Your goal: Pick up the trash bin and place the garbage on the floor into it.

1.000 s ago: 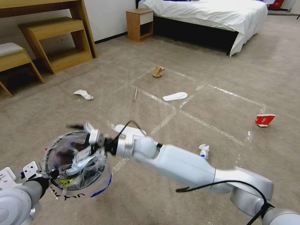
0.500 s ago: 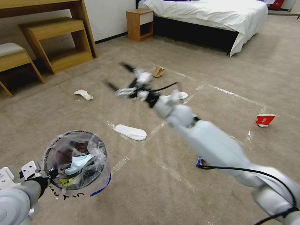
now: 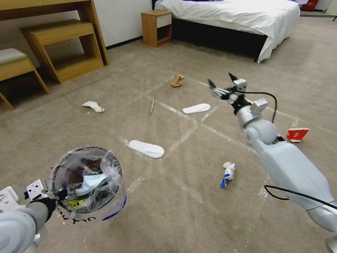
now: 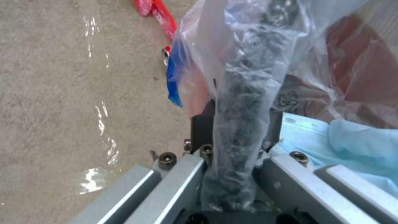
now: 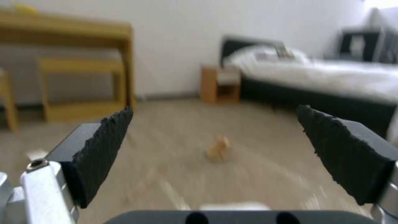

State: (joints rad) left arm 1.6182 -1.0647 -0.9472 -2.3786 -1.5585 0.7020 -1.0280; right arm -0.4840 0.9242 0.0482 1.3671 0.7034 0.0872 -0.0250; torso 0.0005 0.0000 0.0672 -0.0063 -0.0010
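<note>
The trash bin (image 3: pixel 86 182), a dark round bucket lined with a clear bag, hangs low at the left with a blue mask (image 4: pixel 352 140) inside. My left gripper (image 3: pixel 56 194) is shut on its bag-covered rim (image 4: pixel 240 124). My right gripper (image 3: pixel 222 82) is open and empty, raised above the floor (image 3: pixel 182 211) at right centre, its dark pads (image 5: pixel 104 146) wide apart. On the carpet lie garbage pieces: two white slippers (image 3: pixel 146 148) (image 3: pixel 196 108), crumpled paper (image 3: pixel 93 106), folded cardboard (image 3: pixel 177 80) (image 5: pixel 219 148), a wooden stick (image 3: pixel 152 105), a red carton (image 3: pixel 297 134) and a white-blue wad (image 3: pixel 227 173).
A bed with white sheets (image 3: pixel 238 17) and a wooden nightstand (image 3: pixel 157 27) stand at the back. Wooden desk and shelf furniture (image 3: pixel 59 45) lines the left wall. A red wrapper (image 4: pixel 159 15) lies on the carpet beside the bin.
My right arm has swung from over the bin up and across to the right, its gripper open and empty. The left gripper still holds the bin in the same place.
</note>
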